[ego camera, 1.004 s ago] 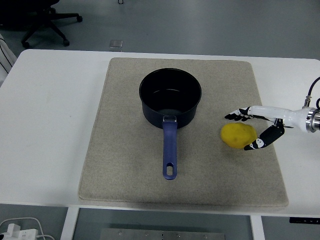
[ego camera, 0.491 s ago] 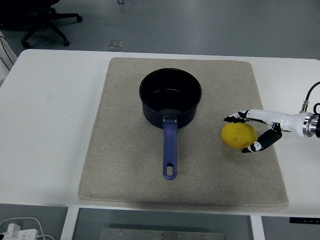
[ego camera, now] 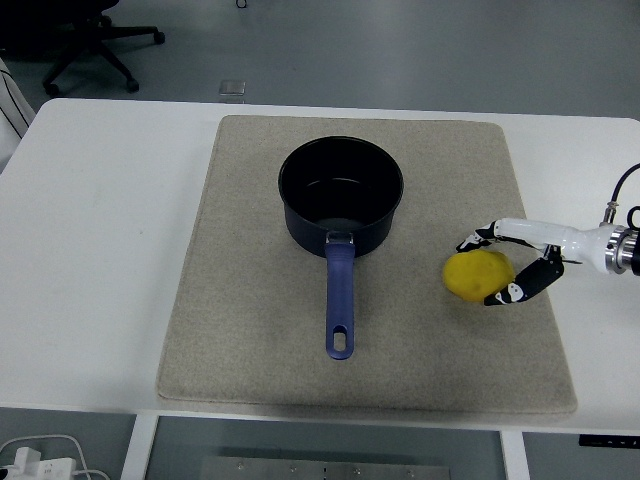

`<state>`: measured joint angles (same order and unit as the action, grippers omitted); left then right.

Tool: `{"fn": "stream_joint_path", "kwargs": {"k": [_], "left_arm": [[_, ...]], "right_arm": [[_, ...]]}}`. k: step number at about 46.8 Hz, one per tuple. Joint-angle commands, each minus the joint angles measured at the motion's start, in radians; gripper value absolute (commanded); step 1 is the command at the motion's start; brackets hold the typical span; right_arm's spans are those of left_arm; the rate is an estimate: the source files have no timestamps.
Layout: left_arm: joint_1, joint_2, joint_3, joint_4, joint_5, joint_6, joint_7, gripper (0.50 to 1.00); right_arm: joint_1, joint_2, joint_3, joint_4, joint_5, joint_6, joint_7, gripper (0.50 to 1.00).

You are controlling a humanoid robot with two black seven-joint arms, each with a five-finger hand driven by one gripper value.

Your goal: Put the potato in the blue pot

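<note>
At the right of centre in the frame, the potato (ego camera: 479,275) lies on the beige mat (ego camera: 250,340), well to the right of the blue pot (ego camera: 341,195) and a little lower. It is a yellow, rounded oval with its long axis running roughly left to right, the right end tipped slightly upward toward the hand.

The right hand (ego camera: 510,262) comes in from the right edge, its white forearm nearly level and low over the mat. Its fingers (ego camera: 478,238) curl over the potato's upper right side while the thumb sits against its lower right, so the hand is closing round the potato; whether the grip is firm cannot be told, and the potato rests on the mat.

The pot stands upright at the middle of the mat, its handle pointing toward the bottom of the frame.
</note>
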<state>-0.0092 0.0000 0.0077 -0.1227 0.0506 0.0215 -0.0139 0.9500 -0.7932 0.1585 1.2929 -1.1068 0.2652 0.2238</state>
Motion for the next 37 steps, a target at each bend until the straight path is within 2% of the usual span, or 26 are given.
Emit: {"fn": "stream_joint_path", "kwargs": {"k": [1,5,22,37], "left_arm": [[0.002,0.000,0.000,0.000,0.000,0.000,0.000,0.996],[0.000,0.000,0.000,0.000,0.000,0.000,0.000,0.996],[0.000,0.000,0.000,0.000,0.000,0.000,0.000,0.996],[0.000,0.000,0.000,0.000,0.000,0.000,0.000,0.996]], "right_arm": [[0.001,0.000,0.001,0.000,-0.001,0.000,0.000,0.619],[0.001,0.000,0.001,-0.001,-0.001,0.000,0.000,0.613],[0.022,-0.006,0.019,-0.003,0.001,-0.001,-0.001,0.511],[0.090,-0.014,0.018,-0.003,0.013,-0.001,0.000,0.500]]}}
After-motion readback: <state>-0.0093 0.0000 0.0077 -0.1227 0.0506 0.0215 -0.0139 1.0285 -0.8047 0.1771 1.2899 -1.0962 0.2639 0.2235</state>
